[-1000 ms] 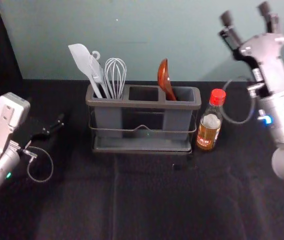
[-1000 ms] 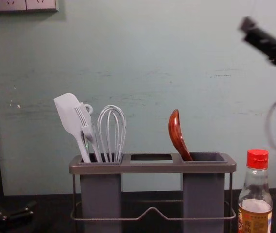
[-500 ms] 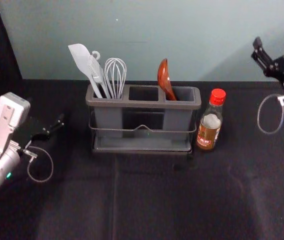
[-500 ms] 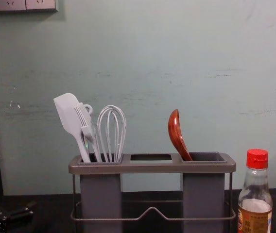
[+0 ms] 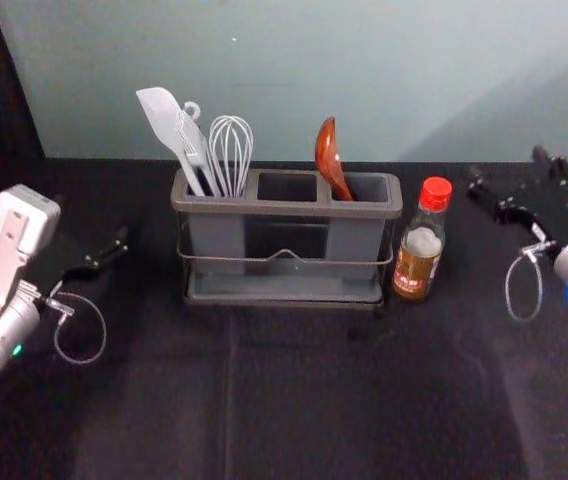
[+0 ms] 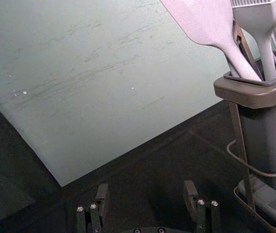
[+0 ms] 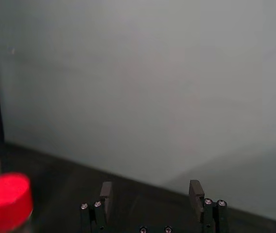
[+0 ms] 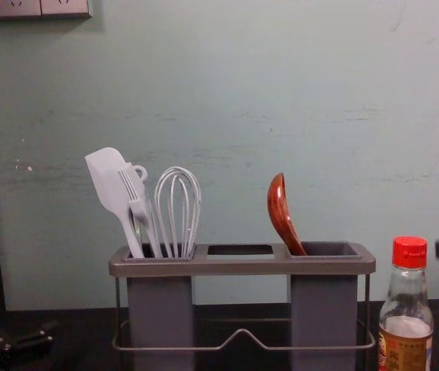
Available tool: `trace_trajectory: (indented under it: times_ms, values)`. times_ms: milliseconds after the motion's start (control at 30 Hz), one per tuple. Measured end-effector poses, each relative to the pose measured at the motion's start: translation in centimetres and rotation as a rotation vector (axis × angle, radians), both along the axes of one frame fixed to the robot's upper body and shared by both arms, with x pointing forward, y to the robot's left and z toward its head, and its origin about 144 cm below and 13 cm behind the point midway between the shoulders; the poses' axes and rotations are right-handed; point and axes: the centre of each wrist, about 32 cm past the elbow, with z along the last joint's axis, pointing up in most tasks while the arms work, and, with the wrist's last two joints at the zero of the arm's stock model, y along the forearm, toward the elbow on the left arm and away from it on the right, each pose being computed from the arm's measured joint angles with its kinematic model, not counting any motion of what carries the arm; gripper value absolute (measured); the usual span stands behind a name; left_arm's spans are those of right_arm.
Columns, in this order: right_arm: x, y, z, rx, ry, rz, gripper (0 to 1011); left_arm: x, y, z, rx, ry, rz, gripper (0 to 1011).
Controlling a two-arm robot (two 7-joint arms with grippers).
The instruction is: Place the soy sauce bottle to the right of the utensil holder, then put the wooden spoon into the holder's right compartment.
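Red-capped soy sauce bottle: head view, glass, round-shouldered with a narrow neck, upright just beside the holder on its right.
Utensil holder: smooth grey body, rounded brownish-grey rim, thin wire rail across the front.
Wooden spoon: glossy reddish brown, standing in the right compartment, leaning to the left.
Left compartment: pale spatula, pastry brush and wire whisk, together.
Tabletop: black cloth, faintly creased.
Right tool: black, right of the bottle and apart from it, its two fingers spread with nothing between them.
Left tool: parked left of the holder.

Bottle surface: chest view, clear neck, brown-and-gold printed label low on the body.
Spoon shape: curved, polished, with visible grain, its lower part down inside the compartment.
Tool positions: right one at the right edge, near the height of the bottle's top; left one in the lower left corner.
Wall: pale grey-green, scuffed.

Left fingers: left wrist view, apart, holding nothing.
Pastry brush: fine ridged bristles, smooth pale handle.

Right fingers: right wrist view, wide apart, empty.
Red cap: rounded, smooth plastic, clear of those fingers.
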Motion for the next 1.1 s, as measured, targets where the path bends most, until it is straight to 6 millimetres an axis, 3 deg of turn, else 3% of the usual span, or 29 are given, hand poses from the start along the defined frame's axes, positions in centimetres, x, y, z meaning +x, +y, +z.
trace_trajectory:
  times_ms: [367,1100]
  values:
    - [0.1,0.7,-1.3,-0.035,0.085,0.066,1003,0.0,0.0,0.0,0.000,0.000,0.000,1000]
    - [-0.7,0.3,-1.5,-0.015,0.077,0.033,1003,0.0,0.0,0.0,0.000,0.000,0.000,1000]
